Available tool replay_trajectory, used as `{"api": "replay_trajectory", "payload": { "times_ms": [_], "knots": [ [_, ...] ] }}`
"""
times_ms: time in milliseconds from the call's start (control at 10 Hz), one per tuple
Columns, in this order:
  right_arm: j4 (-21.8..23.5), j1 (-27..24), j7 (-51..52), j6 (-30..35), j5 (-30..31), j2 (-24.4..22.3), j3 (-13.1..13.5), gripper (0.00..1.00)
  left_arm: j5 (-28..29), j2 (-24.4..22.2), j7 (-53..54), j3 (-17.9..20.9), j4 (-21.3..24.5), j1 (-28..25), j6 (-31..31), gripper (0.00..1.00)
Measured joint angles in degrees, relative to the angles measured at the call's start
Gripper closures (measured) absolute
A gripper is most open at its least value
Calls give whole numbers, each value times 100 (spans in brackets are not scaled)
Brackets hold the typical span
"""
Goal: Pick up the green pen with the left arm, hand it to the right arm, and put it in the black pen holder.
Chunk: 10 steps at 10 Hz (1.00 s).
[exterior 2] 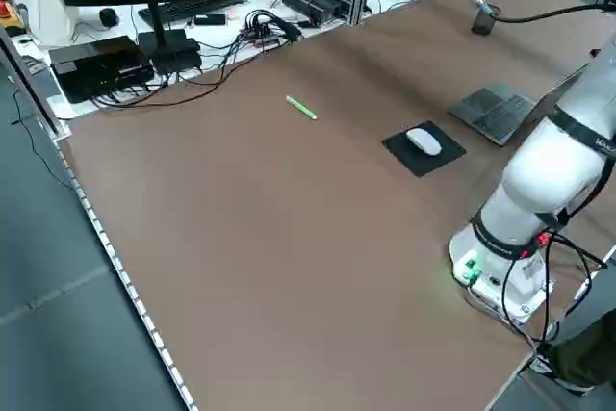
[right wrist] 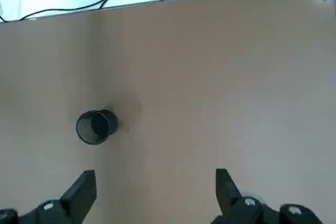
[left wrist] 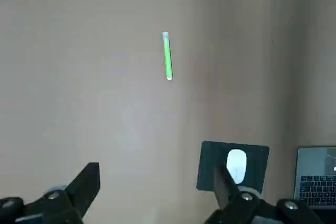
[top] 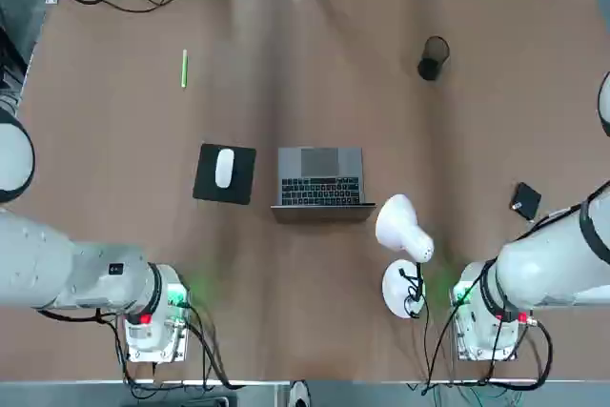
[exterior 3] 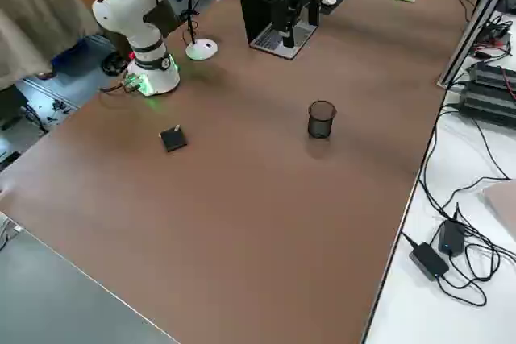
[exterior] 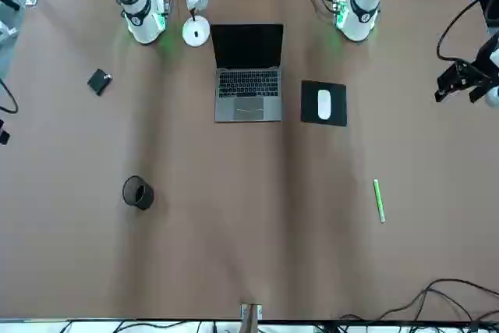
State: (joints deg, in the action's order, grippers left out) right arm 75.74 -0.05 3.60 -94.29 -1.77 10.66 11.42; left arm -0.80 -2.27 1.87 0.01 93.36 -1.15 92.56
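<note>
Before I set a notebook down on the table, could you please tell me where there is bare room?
The widest bare stretch lies between the thin lime-green pen and the black mesh pen holder, beyond the open grey laptop. It is crowded nearer the arms: the white mouse on its black pad, the laptop and the white desk lamp sit in a row.

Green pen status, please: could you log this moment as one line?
green pen: flat on table, untouched | left tool: open, empty | right tool: open, empty | black pen holder: upright, empty
</note>
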Motion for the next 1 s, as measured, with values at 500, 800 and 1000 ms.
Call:
{"api": "replay_trajectory", "payload": {
  "times_ms": [500,800,1000],
  "knots": [
    [0,0,0,0,0,0,0,0,0,13,4,4,0,-1,19,5],
    [-2,0,0,0,0,0,-1,0,0,189,-30,-28,8,30,21,3],
    [-4,0,0,0,0,0,-1,0,0,510,-268,-20,135,24,363,3]
  ]
}}
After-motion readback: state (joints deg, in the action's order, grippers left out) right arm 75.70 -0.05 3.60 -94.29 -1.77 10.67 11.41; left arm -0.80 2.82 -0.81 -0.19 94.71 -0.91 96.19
